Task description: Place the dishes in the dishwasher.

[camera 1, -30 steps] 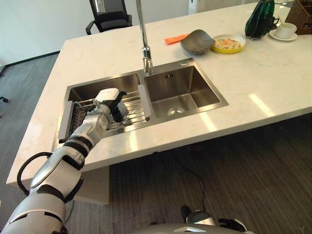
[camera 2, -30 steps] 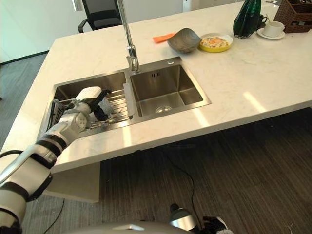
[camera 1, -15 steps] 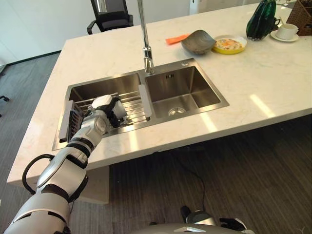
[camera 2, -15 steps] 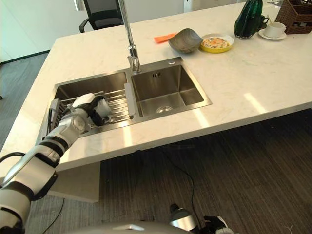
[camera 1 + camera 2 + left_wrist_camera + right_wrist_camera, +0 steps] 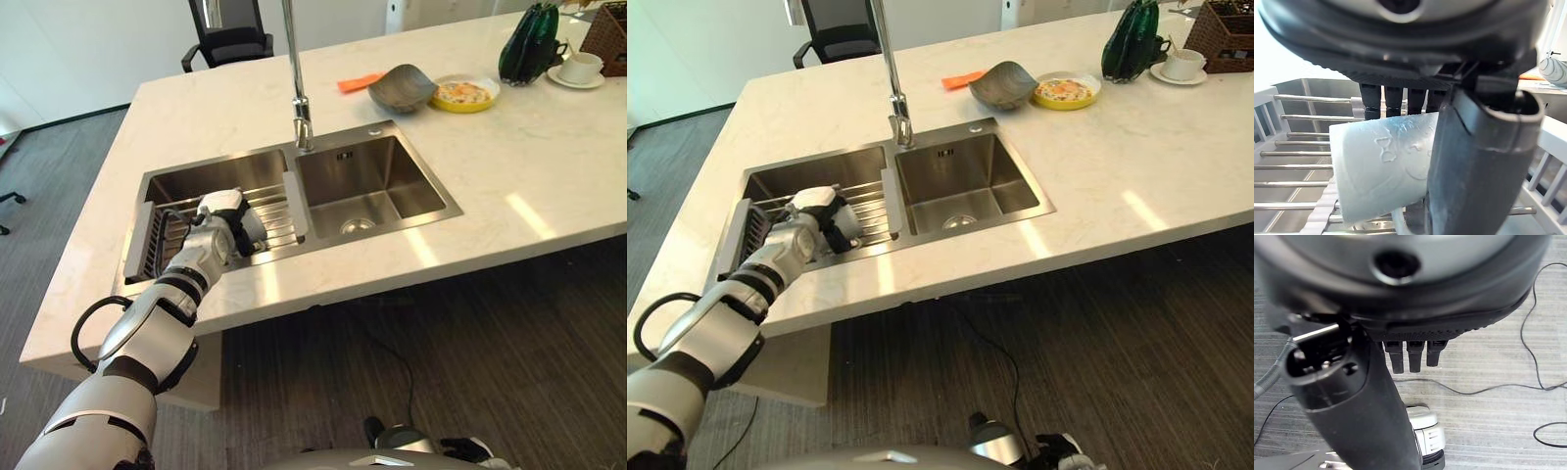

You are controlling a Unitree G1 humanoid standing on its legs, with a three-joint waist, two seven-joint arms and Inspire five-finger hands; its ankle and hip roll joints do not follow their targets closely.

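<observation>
My left hand is over the left basin of the sink, closing on a white cup. In the left wrist view the cup lies on its side between the thumb and the fingers, on the bars of the wire dish rack. The rack spans the left basin. A grey bowl and a yellow plate with food sit on the counter behind the sink. My right hand hangs over the floor with its fingers relaxed and holds nothing.
A tall faucet rises between the basins. A dark ribbed item stands at the rack's left end. An orange cloth, a green bottle, a cup on a saucer and a basket are at the counter's far side.
The view has shifted a little. My left hand has sunk lower and closer to the rack's bars.
</observation>
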